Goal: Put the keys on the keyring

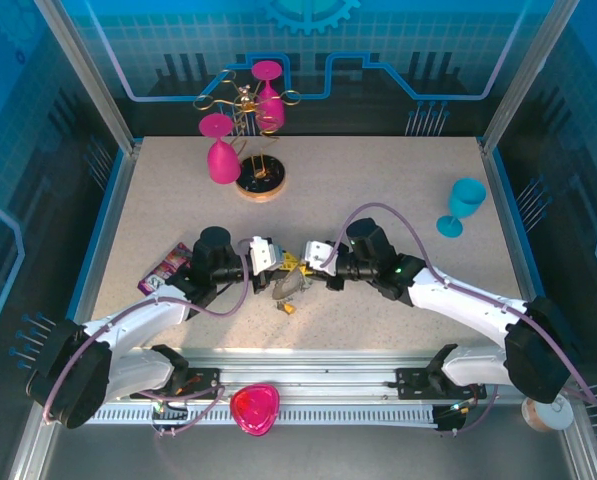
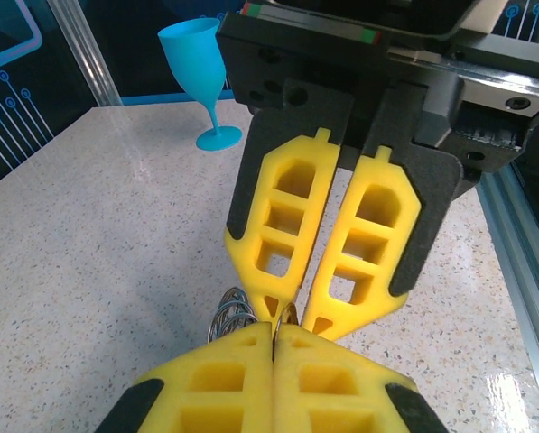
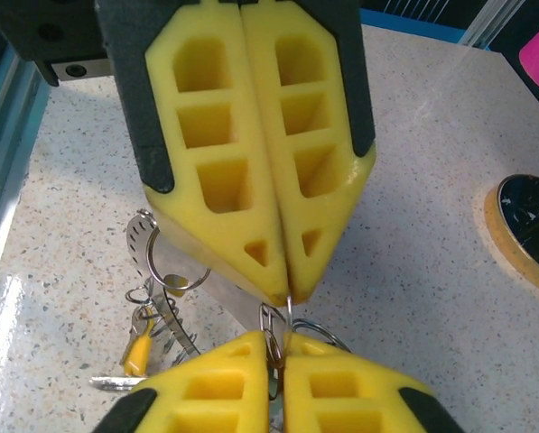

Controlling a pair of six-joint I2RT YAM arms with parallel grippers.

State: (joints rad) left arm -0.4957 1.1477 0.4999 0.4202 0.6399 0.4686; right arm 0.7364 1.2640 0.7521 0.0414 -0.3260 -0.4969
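Both grippers meet tip to tip at the table's middle. My left gripper (image 1: 281, 265) (image 2: 274, 332) (image 3: 287, 290) is shut on a thin silver ring whose edge sticks out between its yellow fingers. My right gripper (image 1: 300, 266) (image 3: 278, 341) (image 2: 301, 316) is shut on small linked rings (image 3: 271, 320) of the same bunch. Coiled silver rings (image 2: 231, 311) hang just left of the tips. The flat grey keyring (image 3: 143, 236) (image 1: 283, 286) with perforated clips hangs beneath and beside the fingers. A yellow-headed key (image 3: 139, 348) dangles from it.
A blue goblet (image 1: 464, 205) (image 2: 199, 63) stands at the right. Pink goblets (image 1: 221, 150) hang on a gold rack with a round black-and-wood base (image 1: 260, 180) (image 3: 526, 225) at the back. A purple packet (image 1: 168, 266) lies left. A pink heart (image 1: 255, 408) sits on the front rail.
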